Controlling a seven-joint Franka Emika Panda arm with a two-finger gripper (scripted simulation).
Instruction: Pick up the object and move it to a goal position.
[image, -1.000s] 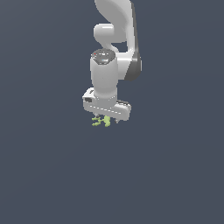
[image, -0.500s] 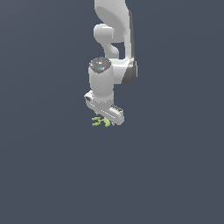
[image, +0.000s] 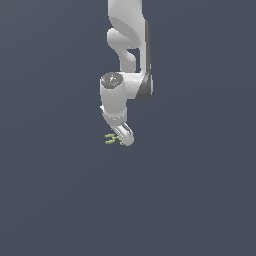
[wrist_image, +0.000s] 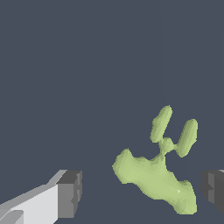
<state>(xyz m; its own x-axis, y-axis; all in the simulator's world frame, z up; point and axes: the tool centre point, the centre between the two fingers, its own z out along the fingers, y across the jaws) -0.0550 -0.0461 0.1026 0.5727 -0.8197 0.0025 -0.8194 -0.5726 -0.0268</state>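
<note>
The object (image: 113, 139) is a tiny yellow-green item with short thin prongs, lying on the dark grey ground. In the exterior view the white gripper (image: 124, 136) hangs just over it, the object showing at the exterior view's left of the hand. In the wrist view the object (wrist_image: 158, 175) lies between the two dark finger pads (wrist_image: 70, 193), nearer the other pad (wrist_image: 213, 188). The gripper (wrist_image: 142, 192) is open and does not touch the object.
The white arm (image: 129, 45) rises straight above the hand. A plain dark grey ground (image: 60, 200) surrounds the object on all sides.
The wrist has turned about its vertical axis, so the hand now shows edge-on instead of broadside. The hand has shifted slightly. The object has not moved.
</note>
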